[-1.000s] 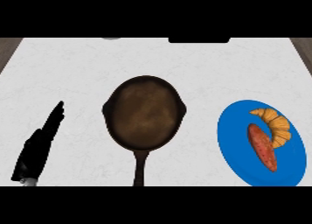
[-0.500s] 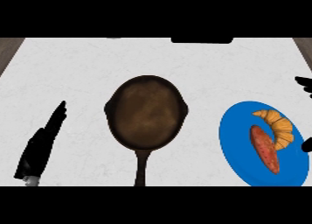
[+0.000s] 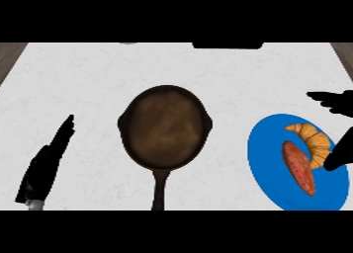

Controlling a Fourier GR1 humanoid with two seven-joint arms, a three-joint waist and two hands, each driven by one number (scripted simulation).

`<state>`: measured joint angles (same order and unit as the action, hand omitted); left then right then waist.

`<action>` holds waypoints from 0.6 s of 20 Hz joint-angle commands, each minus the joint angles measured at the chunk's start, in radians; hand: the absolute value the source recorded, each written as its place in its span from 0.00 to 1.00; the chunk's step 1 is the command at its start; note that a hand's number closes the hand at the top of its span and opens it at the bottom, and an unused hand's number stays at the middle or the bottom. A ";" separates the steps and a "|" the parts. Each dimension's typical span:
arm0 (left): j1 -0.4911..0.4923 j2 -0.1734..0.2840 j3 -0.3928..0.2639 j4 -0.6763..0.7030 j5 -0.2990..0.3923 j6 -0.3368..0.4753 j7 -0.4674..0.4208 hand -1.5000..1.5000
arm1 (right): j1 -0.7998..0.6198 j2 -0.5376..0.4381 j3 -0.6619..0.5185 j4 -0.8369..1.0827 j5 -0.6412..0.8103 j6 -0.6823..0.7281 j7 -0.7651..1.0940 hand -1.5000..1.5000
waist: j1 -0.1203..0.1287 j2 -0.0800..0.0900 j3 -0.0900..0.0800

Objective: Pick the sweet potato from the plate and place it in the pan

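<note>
One dark round cast-iron pan (image 3: 164, 129), one blue round plate (image 3: 270, 173) at 3 o'clock carrying one reddish sweet potato (image 3: 298, 168) and one golden croissant (image 3: 315, 142). Right hand (image 3: 344, 123), fingers spread open, is cut off at the edge; left hand (image 3: 47, 163) rests open at 9 o'clock.

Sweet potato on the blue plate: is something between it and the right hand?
Yes. The curved golden croissant lies on the blue round plate between the black right hand and the reddish-brown sweet potato.

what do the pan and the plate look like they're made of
The pan looks like cast iron: dark brown, matte, mottled inside, with a handle of the same look. The plate looks like glazed ceramic or plastic: even bright blue, smooth; the look leaves it open.
</note>
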<state>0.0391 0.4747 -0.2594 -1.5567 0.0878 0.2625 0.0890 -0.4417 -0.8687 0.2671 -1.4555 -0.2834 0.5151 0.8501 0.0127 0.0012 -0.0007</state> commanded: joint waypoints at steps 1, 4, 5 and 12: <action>0.004 -0.023 0.007 -0.001 -0.017 0.005 0.006 0.50 | -0.002 0.031 0.050 0.016 0.033 0.084 0.059 0.00 | -0.004 0.000 0.000; 0.037 0.017 0.046 -0.046 -0.006 -0.023 0.022 0.50 | -0.041 0.078 0.069 0.004 0.018 0.069 0.159 0.00 | 0.000 -0.002 0.000; 0.034 0.041 0.060 -0.067 0.022 -0.066 0.039 0.50 | -0.032 0.091 0.086 -0.010 0.033 0.050 0.172 0.00 | -0.001 -0.002 0.000; 0.027 -0.034 0.060 0.008 -0.032 -0.055 -0.026 0.50 | 0.019 0.110 0.101 -0.054 0.053 0.066 0.187 0.00 | -0.014 -0.003 0.000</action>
<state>0.0684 0.4505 -0.2131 -1.5619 0.0610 0.2254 0.0792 -0.4584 -0.7742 0.3456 -1.4577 -0.2494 0.5511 0.9302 0.0052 -0.0008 -0.0007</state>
